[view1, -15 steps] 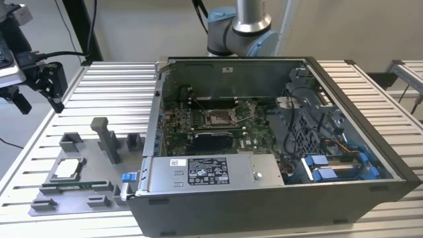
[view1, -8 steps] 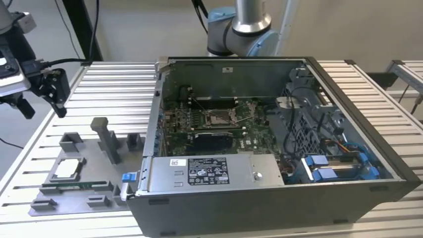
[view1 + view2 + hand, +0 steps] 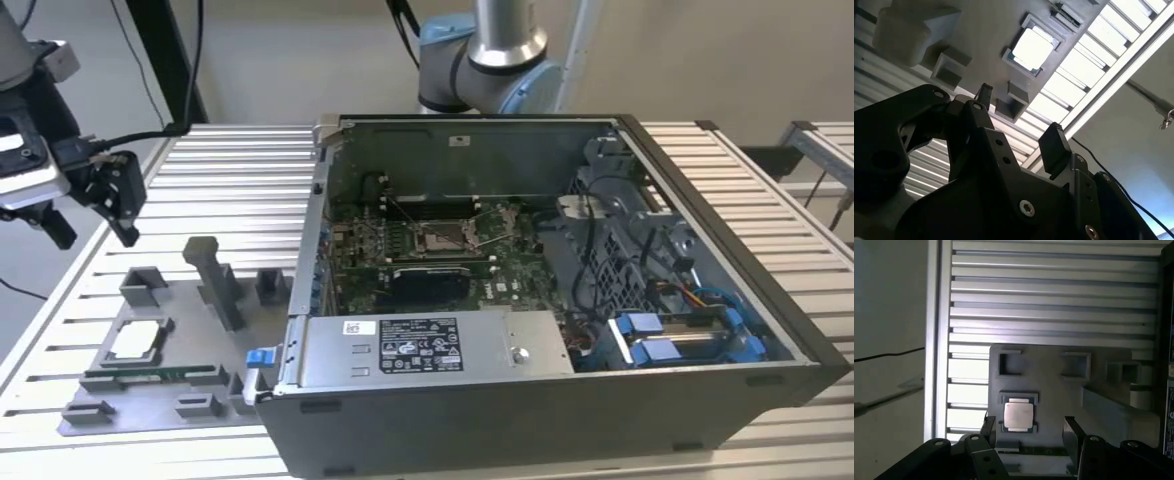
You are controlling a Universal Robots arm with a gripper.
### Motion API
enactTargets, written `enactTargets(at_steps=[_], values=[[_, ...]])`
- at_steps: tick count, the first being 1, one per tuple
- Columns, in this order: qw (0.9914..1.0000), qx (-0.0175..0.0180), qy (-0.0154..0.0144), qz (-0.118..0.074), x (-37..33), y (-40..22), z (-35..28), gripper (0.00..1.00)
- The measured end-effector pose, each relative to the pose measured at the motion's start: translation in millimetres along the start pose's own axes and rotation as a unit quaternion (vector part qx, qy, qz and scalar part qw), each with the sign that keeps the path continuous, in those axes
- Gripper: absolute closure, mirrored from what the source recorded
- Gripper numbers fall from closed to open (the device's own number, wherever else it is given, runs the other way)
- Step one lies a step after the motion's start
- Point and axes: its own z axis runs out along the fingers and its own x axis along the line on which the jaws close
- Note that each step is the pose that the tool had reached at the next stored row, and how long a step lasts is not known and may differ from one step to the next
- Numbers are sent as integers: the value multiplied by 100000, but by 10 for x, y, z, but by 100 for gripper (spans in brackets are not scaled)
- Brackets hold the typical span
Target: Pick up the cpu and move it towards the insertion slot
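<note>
spread open and empty, the fingers (image 3: 1073,432) hover above the cpu (image 3: 1018,415), seated in its grey tray (image 3: 1054,390) recess, apparently lined up for a grasp; the insertion slot (image 3: 442,237) lies well apart inside the case (image 3: 534,410).

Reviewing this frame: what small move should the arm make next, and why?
Probably lower the claw toward the cpu. It hangs open, well above the grey tray, and the cpu lies untouched in its recess, roughly in line with the claw in the first wrist view.
</note>
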Motion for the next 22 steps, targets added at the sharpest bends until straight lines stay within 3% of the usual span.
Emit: enactTargets(at_steps=[5, 14, 22], values=[[100000, 5, 10, -2, 4, -38, 88, 0], [100000, -2, -2, -3, 9, -195, 250, 0], [100000, 1, -67, 216, 26, -235, 392, 0]])
